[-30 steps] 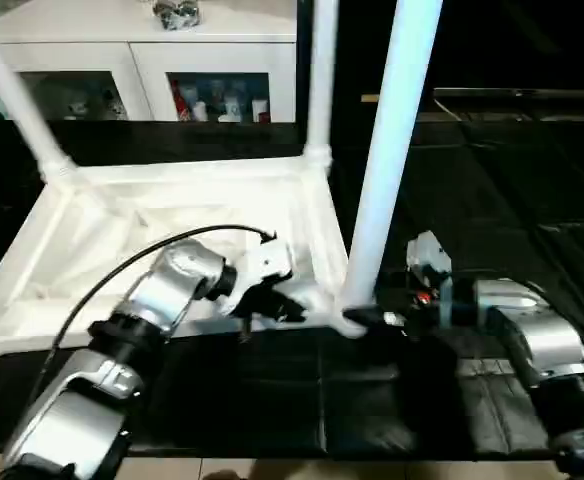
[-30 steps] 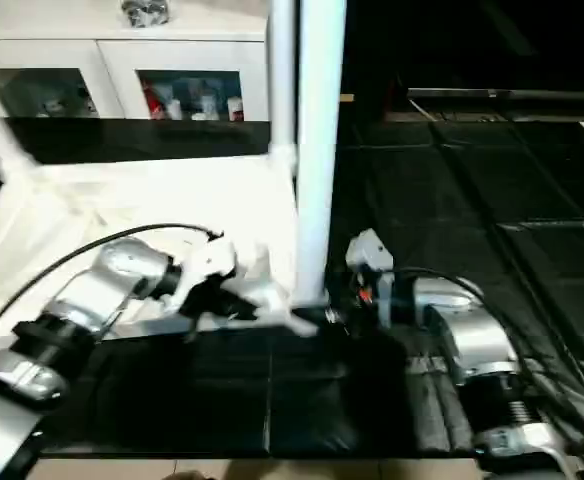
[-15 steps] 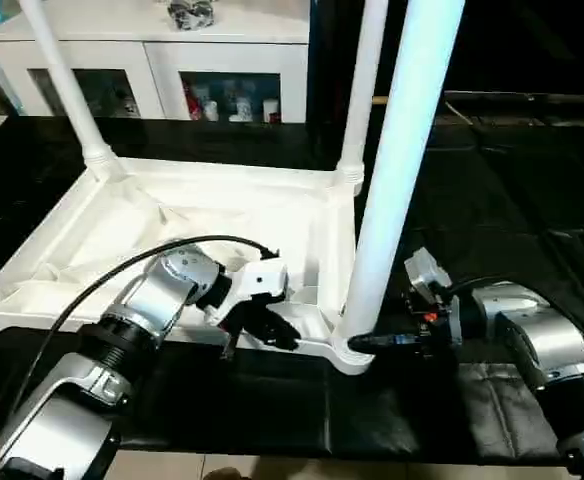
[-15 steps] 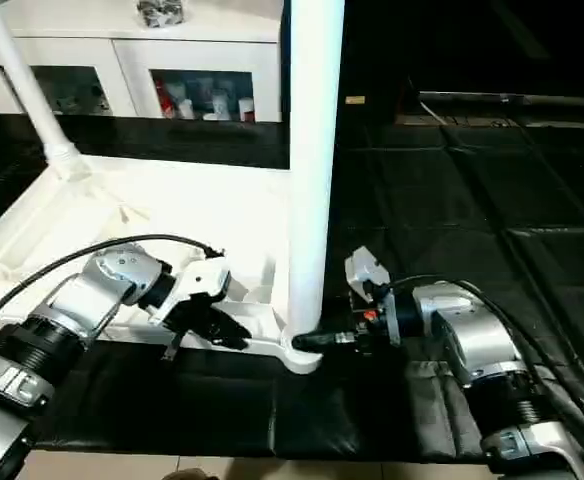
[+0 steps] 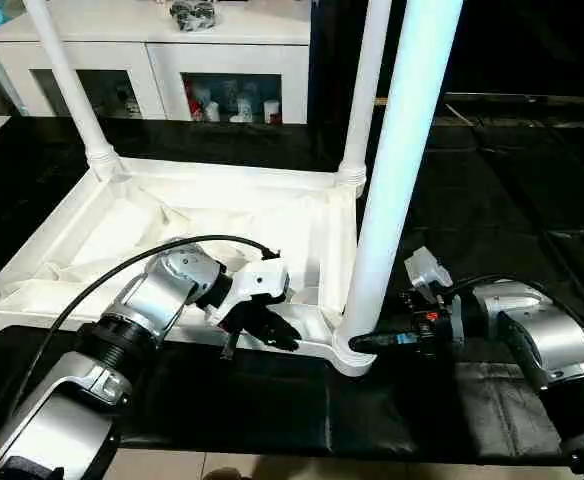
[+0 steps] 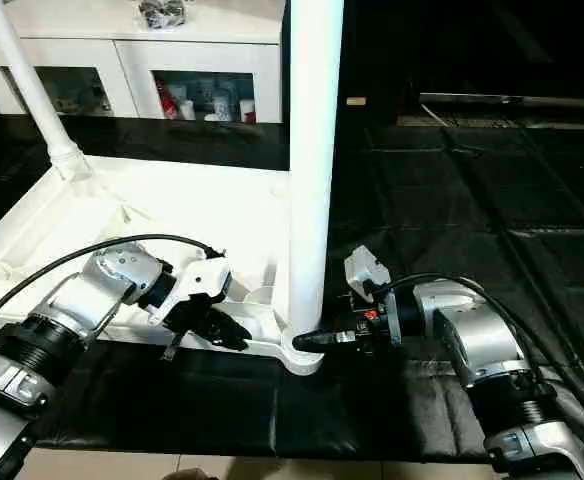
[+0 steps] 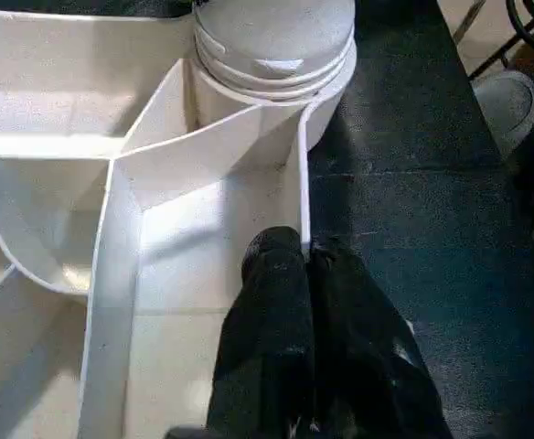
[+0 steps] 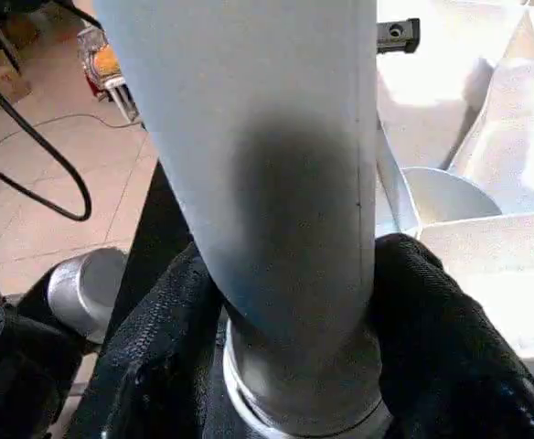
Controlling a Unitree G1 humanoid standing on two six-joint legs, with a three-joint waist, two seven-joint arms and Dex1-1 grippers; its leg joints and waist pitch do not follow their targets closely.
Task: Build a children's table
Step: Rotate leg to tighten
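The white table top [image 5: 172, 220] lies upside down on the black mat, ribs up. Three white legs stand in its corner sockets: far left [image 5: 67, 90], far right [image 5: 367, 90] and the near right leg [image 5: 397, 170]. My right gripper [image 5: 357, 343] is shut on the base of the near right leg, just above its socket; in the right wrist view its black fingers [image 8: 157, 357] press both sides of that leg [image 8: 285, 183]. Just left of that corner, my left gripper [image 5: 277, 335] is shut on the top's thin near rim [image 7: 301, 183].
A white glass-door cabinet [image 5: 222, 70] stands behind the table top. The black mat [image 5: 492, 200] stretches away to the right. A black cable [image 5: 122, 270] loops from my left forearm over the near rim. Beige floor tiles [image 5: 272, 468] show at the mat's near edge.
The camera has tilted, shifting the whole picture. My right gripper's fingers have drawn in around the near right leg's base. The left gripper keeps its pinch on the rim.
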